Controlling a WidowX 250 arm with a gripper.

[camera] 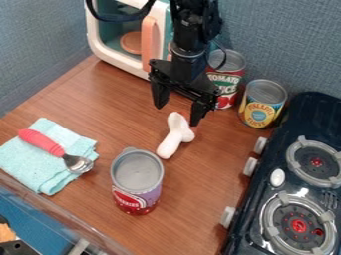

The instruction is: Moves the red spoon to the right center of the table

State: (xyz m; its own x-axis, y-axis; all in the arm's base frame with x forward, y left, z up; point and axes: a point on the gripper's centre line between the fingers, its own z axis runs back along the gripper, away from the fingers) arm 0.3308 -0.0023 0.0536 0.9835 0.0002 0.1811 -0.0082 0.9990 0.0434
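Spoon (pixel 60 152) with a thick red handle and a metal bowl lies across a folded turquoise cloth (pixel 30 159), at the left of the camera view on the wooden surface (pixel 100 107). The utensil looks light and stiff, unlikely to break; the handle is probably smooth plastic, the bowl slicker and rounder. The surest hold appears to be across the handle, somewhat toward the neck, so the metal end does not dip once lifted. Soft fabric underneath could be pinched and dragged along if the grip goes too deep. The fingers (pixel 160 96) hang parted and empty at the upper middle of the view, well apart from the spoon, which lies lower, to their left and nearer the camera. A white object (pixel 176 137) lies just below them in the view, held by neither, while a purple-and-red can (pixel 136 174) stands nearer the spoon's bowl.
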